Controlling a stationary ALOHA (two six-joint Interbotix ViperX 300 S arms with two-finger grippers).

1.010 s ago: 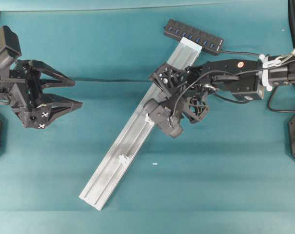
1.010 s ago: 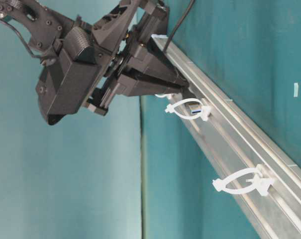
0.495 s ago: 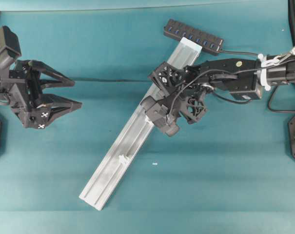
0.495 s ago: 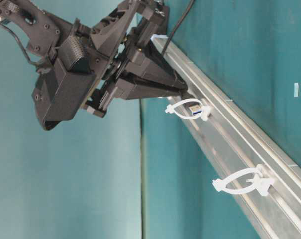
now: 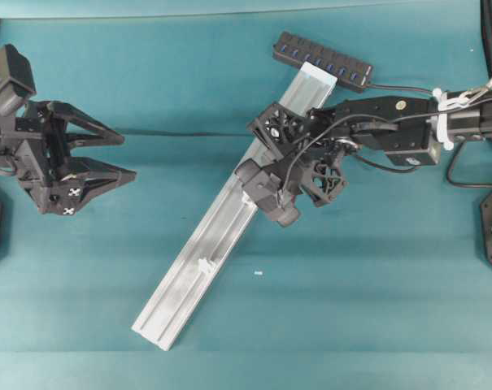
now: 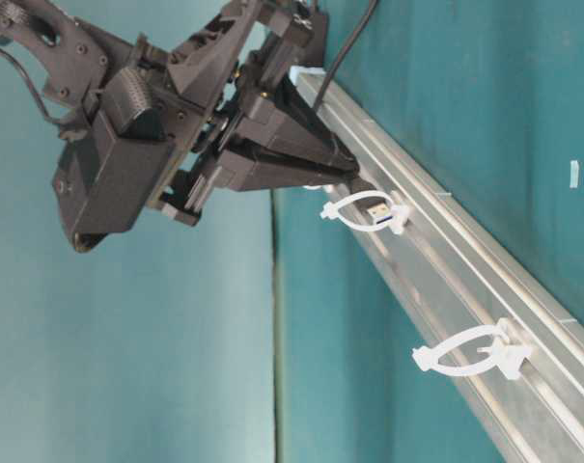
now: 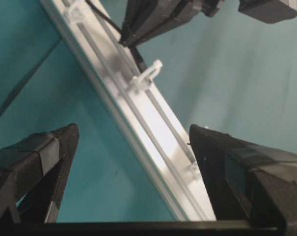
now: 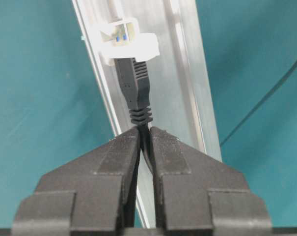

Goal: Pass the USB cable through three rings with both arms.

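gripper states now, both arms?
Left gripper: open, holding nothing.
Right gripper: shut on the USB cable, just behind its plug.

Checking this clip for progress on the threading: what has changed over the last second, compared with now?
Very little. In the table-level view the right gripper, shut on the USB cable, tilted slightly, its body swinging left and down; its tips stayed by the ring, with the plug tip inside it. The left gripper stayed open and apart, and the silver rail and the other ring did not move.

We look straight down overhead, along the rail [image 6: 465, 289] at table level, perhaps sideways, and closely from both wrists.
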